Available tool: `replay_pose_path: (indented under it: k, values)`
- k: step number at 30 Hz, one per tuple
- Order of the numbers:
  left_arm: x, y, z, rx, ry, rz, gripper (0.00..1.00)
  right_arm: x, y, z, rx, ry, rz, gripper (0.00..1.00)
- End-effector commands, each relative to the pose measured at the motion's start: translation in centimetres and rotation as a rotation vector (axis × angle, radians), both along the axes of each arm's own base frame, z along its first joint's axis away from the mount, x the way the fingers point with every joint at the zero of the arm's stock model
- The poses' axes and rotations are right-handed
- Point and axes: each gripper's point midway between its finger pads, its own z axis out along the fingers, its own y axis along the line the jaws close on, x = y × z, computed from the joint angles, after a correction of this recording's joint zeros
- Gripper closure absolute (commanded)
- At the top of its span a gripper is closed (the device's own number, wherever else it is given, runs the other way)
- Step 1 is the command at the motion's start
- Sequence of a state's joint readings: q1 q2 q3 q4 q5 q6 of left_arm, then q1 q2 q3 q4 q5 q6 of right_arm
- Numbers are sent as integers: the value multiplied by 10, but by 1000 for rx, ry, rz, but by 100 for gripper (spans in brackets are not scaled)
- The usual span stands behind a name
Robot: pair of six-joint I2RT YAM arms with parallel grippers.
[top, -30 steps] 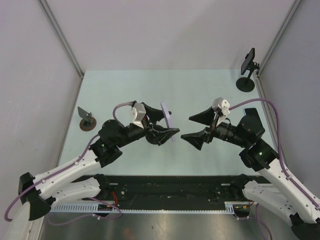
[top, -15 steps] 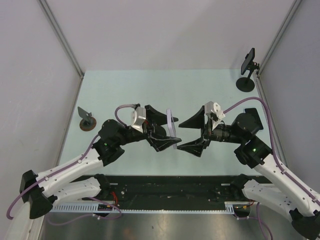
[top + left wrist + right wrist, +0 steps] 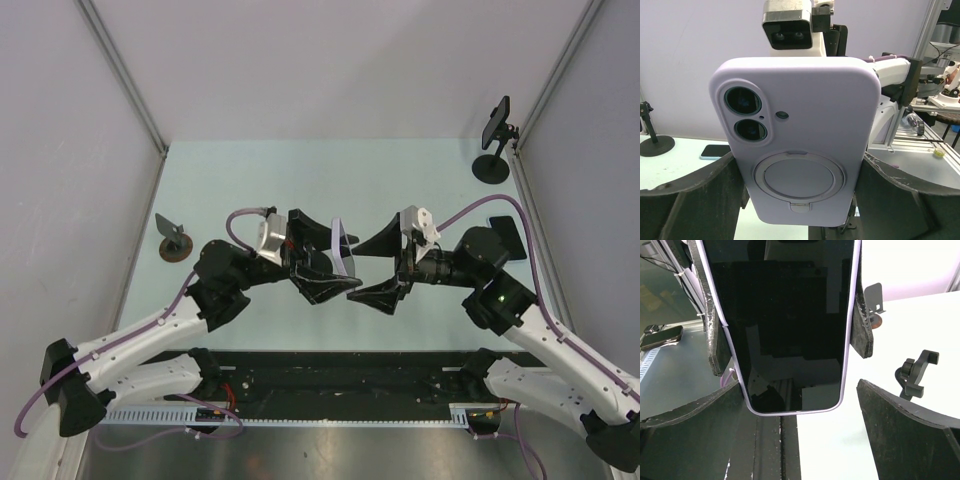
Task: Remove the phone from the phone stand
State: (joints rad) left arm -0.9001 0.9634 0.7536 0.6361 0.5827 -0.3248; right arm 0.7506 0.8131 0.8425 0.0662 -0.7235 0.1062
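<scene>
A lavender phone (image 3: 342,246) hangs above the middle of the table, held upright by my left gripper (image 3: 340,266), which is shut on its two long edges. The left wrist view shows its back (image 3: 795,125) with two lenses and a ring. The right wrist view shows its dark screen (image 3: 785,315). My right gripper (image 3: 355,270) is open, and its fingers (image 3: 910,435) straddle the phone's lower end. The left one is close to the edge and the right one is apart. An empty grey phone stand (image 3: 175,241) sits at the left.
A black stand (image 3: 490,165) in the back right corner carries a dark phone (image 3: 496,122). A black phone (image 3: 715,150) lies flat on the table near that stand's base. A small black clamp holder (image 3: 915,374) shows in the right wrist view.
My right gripper has moved left until its open fingers straddle the phone. My left gripper has shifted slightly right, still holding the phone.
</scene>
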Motion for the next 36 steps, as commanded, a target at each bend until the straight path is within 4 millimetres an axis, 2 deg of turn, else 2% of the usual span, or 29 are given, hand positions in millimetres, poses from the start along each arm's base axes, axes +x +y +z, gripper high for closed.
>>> replay_pose_path:
  k: [1, 10, 16, 19, 20, 22, 23, 24, 25, 26, 27, 28, 30, 31, 33, 34, 36]
  values:
    - [-9, 9, 32, -101, -62, -18, 100, 3, 3, 17, 42, -56, -18, 0]
    - [-1, 4, 25, -91, -40, 7, 100, -10, 11, 23, 65, -67, 32, 0]
    - [-1, 2, 23, -89, -36, 9, 100, -10, 12, 26, 78, -58, 28, 9]
    - [-1, 2, 20, -84, -35, 8, 100, -5, 13, 23, 70, -50, 5, 22]
    - [-1, 2, 20, -84, -34, 10, 100, -3, 13, 22, 66, -47, -2, 34]
    - [0, 3, 20, -87, -29, 15, 100, 0, 14, 18, 54, -33, -14, 49]
    - [0, 4, 20, -90, -26, 20, 96, 1, 14, 17, 50, -28, -23, 68]
    - [1, 5, 22, -95, -26, 29, 92, 2, 13, 15, 45, -22, -34, 76]
    - [2, 6, 21, -96, -21, 35, 82, 4, 12, 15, 44, -21, -42, 82]
    - [5, 7, 21, -103, -19, 56, 79, 4, 12, 14, 40, -15, -43, 94]
    - [7, 8, 20, -104, -15, 68, 75, 6, 9, 13, 36, -10, -57, 99]
    - [8, 9, 18, -103, -12, 81, 62, 6, 8, 13, 34, -8, -61, 100]
    - [15, 11, 13, -101, 3, 113, 51, 10, 4, 10, 25, 8, -82, 100]
    - [16, 13, 14, -104, 7, 122, 39, 12, 3, 9, 22, 15, -91, 100]
    - [22, 15, 11, -106, 22, 154, 27, 15, -1, 6, 11, 32, -108, 100]
    - [26, 16, 7, -97, 33, 171, 16, 18, -4, 6, 10, 42, -123, 100]
    - [34, 21, 2, -97, 47, 218, 8, 21, -8, 4, 6, 57, -144, 100]
